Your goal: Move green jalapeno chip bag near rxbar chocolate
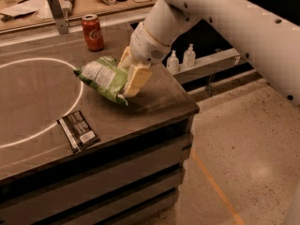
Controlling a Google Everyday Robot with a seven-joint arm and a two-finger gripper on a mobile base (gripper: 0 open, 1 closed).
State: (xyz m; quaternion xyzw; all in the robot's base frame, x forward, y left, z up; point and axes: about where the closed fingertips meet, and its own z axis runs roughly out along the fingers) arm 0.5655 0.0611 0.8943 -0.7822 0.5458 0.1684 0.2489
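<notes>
A: Nearest thing?
B: The rxbar chocolate (78, 131), flat by the table (159, 102) front edge, touching the white circle line (28, 136).
A: And the bag?
B: The green jalapeno chip bag (102, 78) is further back, apart from the bar, its right end clamped in the gripper (126, 81).
A: Behind it?
B: A red soda can (93, 32), upright, at the back.

You have a red soda can (93, 32) upright near the far edge of the dark table (161, 100), beyond the gripper (124, 81) at the table's right half. White circle line (78, 93) on the tabletop's left. Two small bottles (173, 62) on the shelf behind. Orange floor stripe (213, 184).
</notes>
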